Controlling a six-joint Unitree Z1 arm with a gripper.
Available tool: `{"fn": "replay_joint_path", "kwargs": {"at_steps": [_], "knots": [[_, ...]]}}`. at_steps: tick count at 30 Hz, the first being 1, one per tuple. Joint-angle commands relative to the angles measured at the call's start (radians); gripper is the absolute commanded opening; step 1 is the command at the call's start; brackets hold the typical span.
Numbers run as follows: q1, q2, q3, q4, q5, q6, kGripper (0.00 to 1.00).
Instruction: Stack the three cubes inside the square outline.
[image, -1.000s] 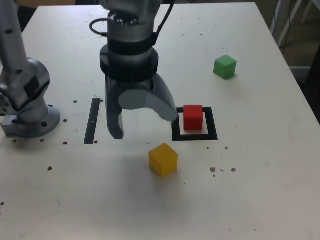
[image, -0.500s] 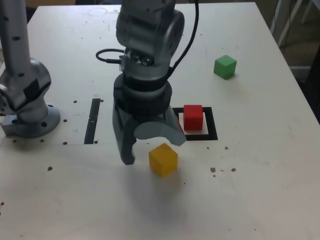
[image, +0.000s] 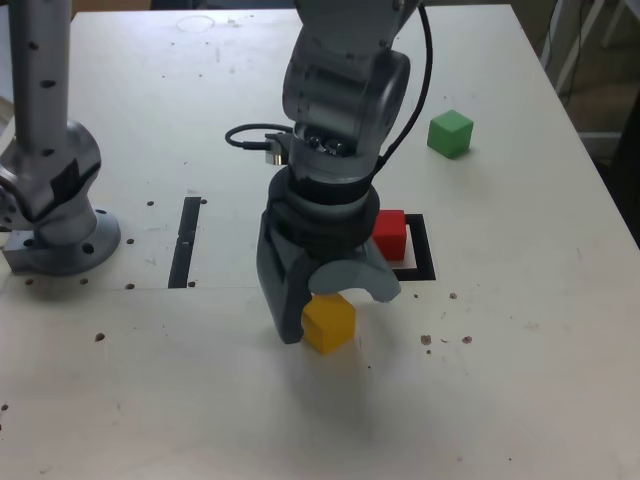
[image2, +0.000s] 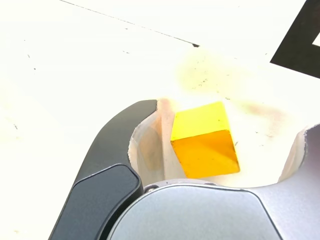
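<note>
Our fingers (image: 330, 315) stand wide apart and low over the table (image: 520, 400), one on each side of the yellow cube (image: 328, 323); in the wrist view the yellow cube (image2: 205, 140) sits in the gap between them, close to one finger's inner face and clear of the other, and we cannot tell whether that near finger is touching it. Nothing is clamped: the cube rests on the table on its own. Just beyond it, toward the exterior view's right, lies the square outline (image: 428, 263), partly hidden behind our wrist, with the red cube (image: 391, 234) sitting on its pale centre. So we judge the first part of the task done: one cube is already in place as the base of the stack. The yellow cube is near the outline but outside it, and we read this as the step of taking it up, with the closing of the fingers not yet made. The green cube (image: 450, 133) stands well apart, farther back on the table toward the exterior view's right, untouched. What is left, as we see it, is to close on the yellow cube, lift it and set it on the red one, then fetch the green cube and put it on top.
</note>
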Motion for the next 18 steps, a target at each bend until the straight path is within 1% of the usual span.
{"fn": "replay_joint_path", "kwargs": {"at_steps": [1, 3, 6, 9, 11, 18], "knots": [[0.009, 0.028, -0.003, -0.002, -0.016, 0.014, 0.90], [0.015, 0.043, -0.007, -0.002, -0.033, 0.029, 0.87], [0.024, 0.056, -0.014, -0.002, -0.056, 0.050, 0.79], [0.027, 0.060, -0.019, -0.005, -0.067, 0.059, 0.74], [0.028, 0.061, -0.020, -0.010, -0.067, 0.060, 0.73], [0.036, 0.063, -0.002, -0.045, -0.049, 0.068, 0.72]]}}
